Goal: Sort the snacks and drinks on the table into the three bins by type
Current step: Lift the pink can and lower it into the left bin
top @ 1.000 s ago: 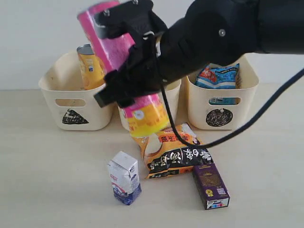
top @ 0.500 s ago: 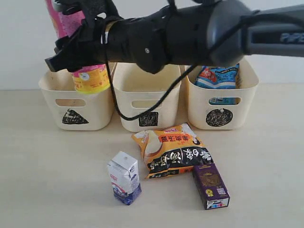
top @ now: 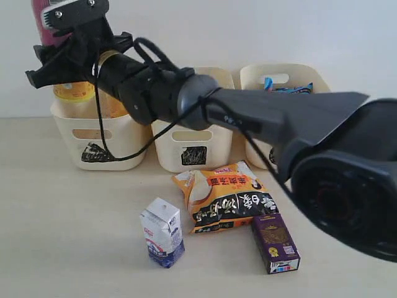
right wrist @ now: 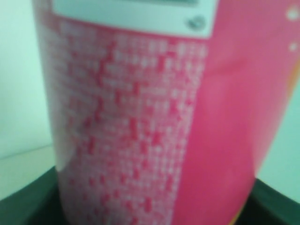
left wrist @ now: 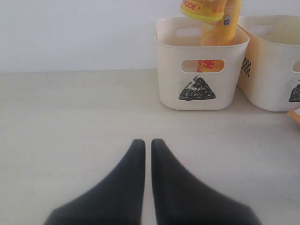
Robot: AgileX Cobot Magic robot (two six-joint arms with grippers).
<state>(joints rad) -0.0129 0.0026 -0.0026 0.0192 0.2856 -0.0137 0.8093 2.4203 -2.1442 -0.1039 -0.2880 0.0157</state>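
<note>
Right hand (top: 75, 59), reaching across the bench (top: 62, 236), grips the tall pink chip tube (top: 42, 22) above the cream plastic bin marked with a black triangle (top: 68, 149), where a yellow-orange chip tube (left wrist: 232, 28) sits; next, seemingly, a straight lowering beside it, then release; left hand (left wrist: 146, 159) pinched shut, empty.

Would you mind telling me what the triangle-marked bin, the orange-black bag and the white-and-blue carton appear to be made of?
Triangle bin: likely moulded plastic, cream, smooth matte walls with cut-out handle. Orange-black bag: probably plastic film, glossy and creased. White-and-blue carton: seemingly coated paperboard, crisp folded gabled top.
</note>
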